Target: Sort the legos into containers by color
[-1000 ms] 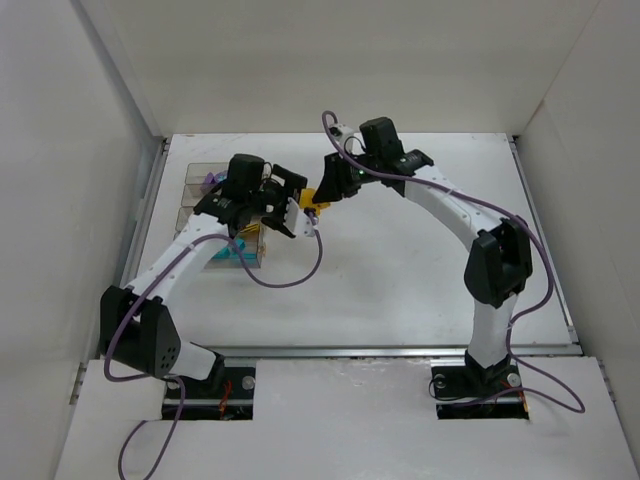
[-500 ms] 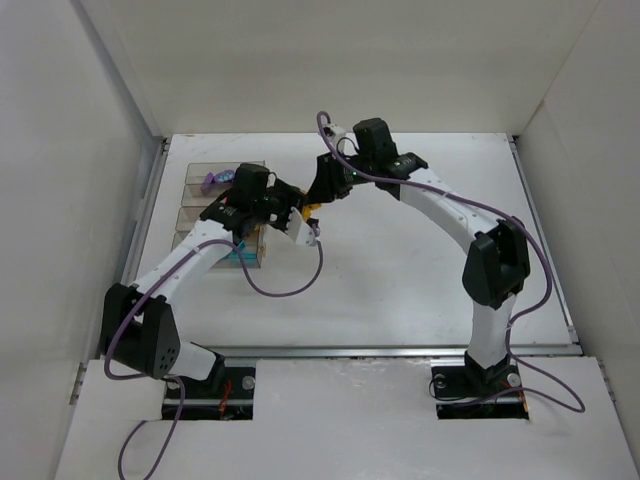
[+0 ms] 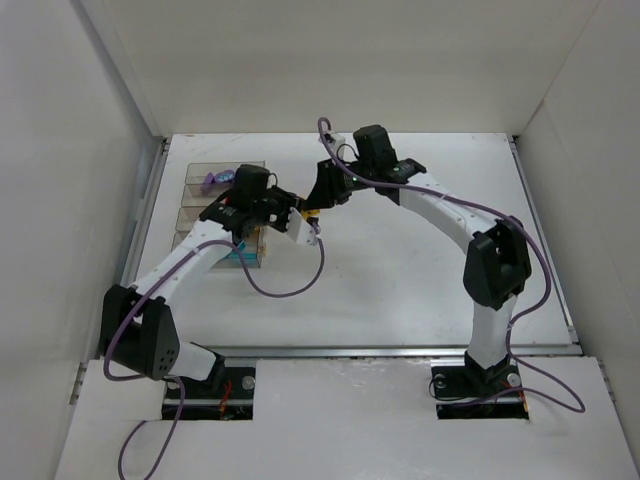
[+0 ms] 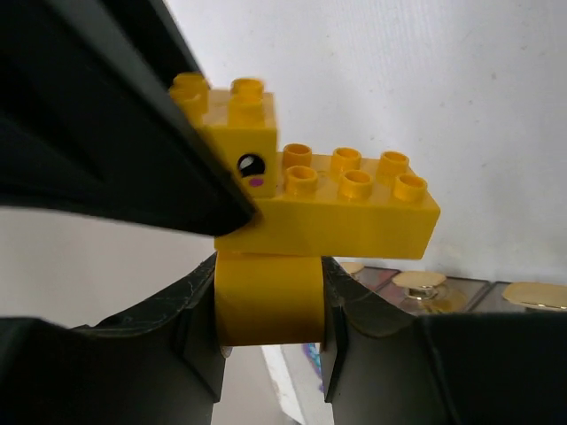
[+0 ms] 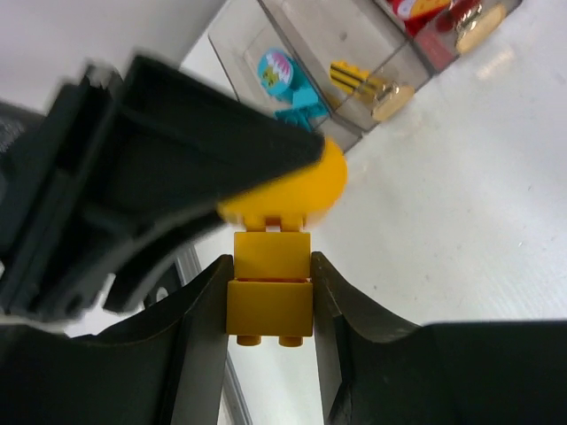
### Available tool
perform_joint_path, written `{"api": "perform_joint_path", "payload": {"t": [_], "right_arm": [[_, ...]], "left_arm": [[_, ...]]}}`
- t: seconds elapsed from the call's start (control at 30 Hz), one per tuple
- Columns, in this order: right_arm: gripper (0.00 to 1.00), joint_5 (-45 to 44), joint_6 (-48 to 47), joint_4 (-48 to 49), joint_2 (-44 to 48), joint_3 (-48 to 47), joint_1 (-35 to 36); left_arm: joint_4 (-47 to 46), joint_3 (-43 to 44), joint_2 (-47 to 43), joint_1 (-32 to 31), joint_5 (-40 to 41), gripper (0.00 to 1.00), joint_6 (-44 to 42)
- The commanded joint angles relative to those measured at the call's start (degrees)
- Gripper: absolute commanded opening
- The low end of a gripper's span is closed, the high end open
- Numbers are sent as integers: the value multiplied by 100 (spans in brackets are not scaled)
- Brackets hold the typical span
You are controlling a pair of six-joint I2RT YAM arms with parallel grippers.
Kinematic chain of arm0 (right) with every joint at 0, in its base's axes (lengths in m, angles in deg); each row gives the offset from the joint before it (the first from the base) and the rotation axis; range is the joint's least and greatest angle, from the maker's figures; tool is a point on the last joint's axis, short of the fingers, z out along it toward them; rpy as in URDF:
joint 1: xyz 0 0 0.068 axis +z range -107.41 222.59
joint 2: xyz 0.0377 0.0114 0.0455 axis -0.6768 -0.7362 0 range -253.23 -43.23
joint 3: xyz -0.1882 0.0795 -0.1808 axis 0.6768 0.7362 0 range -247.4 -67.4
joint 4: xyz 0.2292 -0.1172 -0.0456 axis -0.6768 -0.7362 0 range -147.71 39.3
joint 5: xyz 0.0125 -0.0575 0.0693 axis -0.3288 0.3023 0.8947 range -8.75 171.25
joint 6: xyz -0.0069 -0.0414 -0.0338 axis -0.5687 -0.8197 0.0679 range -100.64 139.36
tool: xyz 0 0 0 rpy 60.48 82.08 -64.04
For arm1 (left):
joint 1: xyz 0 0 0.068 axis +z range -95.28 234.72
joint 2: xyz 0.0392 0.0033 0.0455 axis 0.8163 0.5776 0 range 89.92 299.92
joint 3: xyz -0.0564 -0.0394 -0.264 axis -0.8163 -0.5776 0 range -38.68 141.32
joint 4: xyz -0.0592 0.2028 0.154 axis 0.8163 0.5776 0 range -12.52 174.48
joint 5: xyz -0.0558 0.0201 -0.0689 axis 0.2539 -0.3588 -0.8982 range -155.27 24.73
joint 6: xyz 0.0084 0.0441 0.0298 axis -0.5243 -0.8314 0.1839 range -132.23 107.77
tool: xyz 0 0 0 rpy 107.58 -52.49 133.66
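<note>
Left pincer (image 4: 268, 305) has moved in; it and the right pincer (image 5: 268, 301) both clamp the joined yellow bricks (image 4: 354, 208). Pulling them apart likely; binning pending.

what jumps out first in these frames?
The left claw and the right claw both clamp one yellow lego stack, held up between the arms, left of the table's centre. It has a printed eye on its raised block. At the table's left edge, the containers already hold pieces, including a cyan lego.
</note>
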Motion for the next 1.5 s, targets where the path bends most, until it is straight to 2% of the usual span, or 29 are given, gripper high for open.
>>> {"api": "perform_joint_path", "payload": {"t": [0.0, 0.3, 0.43, 0.47, 0.57, 0.63, 0.7, 0.8, 0.97, 1.27, 1.3, 1.37, 1.4, 1.47], "right_arm": [[0, -49, -207, 32, 208, 300, 45], [0, -181, -259, -21, 384, 775, -131], [0, -304, -312, -82, 437, 775, -131], [0, -356, -312, -82, 507, 775, -131], [0, -356, -312, -30, 560, 925, -131], [0, -356, -312, -30, 613, 995, -131], [0, -409, -312, -30, 613, 1047, -131], [0, -409, -312, -30, 613, 1048, -131], [0, -409, -312, -91, 560, 996, -131], [0, -409, -312, -91, 446, 881, -131], [0, -409, -312, -91, 446, 881, -131], [0, -409, -312, -91, 393, 881, -131], [0, -409, -312, -91, 393, 881, -131], [0, -409, -312, -91, 393, 829, -131]], "left_arm": [[-68, 146, -174, 234, 85, 0, 489], [99, 94, -183, 674, 146, 0, 928], [11, 172, -79, 867, 480, 0, 1753], [11, 382, 96, 972, 480, 0, 2260], [529, 996, 492, 1613, 411, 0, 3106], [1106, 1366, 1002, 2096, 348, 0, 3976], [1504, 1848, 1484, 2430, 121, 0, 4495], [2111, 2045, 1820, 2993, -196, 0, 5059], [2183, 1738, 1953, 3529, -337, 0, 5061], [2182, 1860, 2392, 3865, -347, 0, 5060], [2182, 1912, 2444, 3865, -294, 1, 5121], [2182, 1913, 2533, 3865, -241, 10, 5174], [2182, 1965, 2611, 3865, -188, 26, 5227], [2113, 1966, 2682, 3865, -136, 38, 5498]]}}
